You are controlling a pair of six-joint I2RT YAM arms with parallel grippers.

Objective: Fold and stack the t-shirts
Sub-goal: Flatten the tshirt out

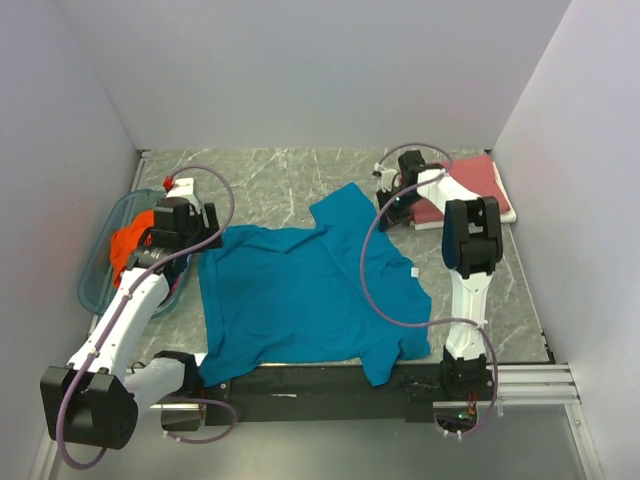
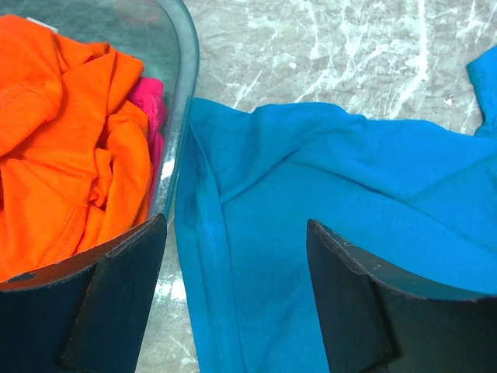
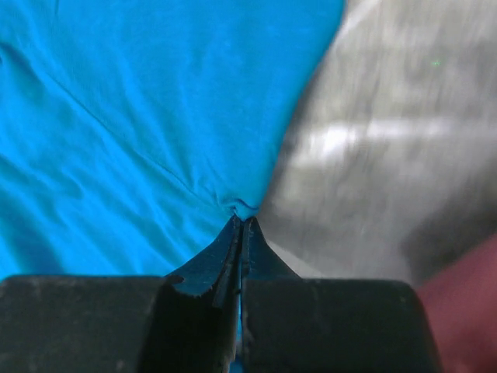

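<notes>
The teal blue t-shirt [image 1: 300,290] lies unfolded on the counter [image 1: 270,180] - spread flat, mildly creased, sleeves out, one far edge pinched in the closed right claw [image 3: 242,225]. The dusty red t-shirt [image 1: 482,180] lies folded at the far right corner. The orange t-shirt [image 1: 128,245] sits crumpled in the tub [image 1: 86,285] at left.

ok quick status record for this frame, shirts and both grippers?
teal shirt: spread out on the table, unfolded
red shirt: folded, far right of the table
orange shirt: crumpled in the tub
left gripper: open, above the teal shirt's edge beside the tub
right gripper: shut on the teal shirt's edge
</notes>
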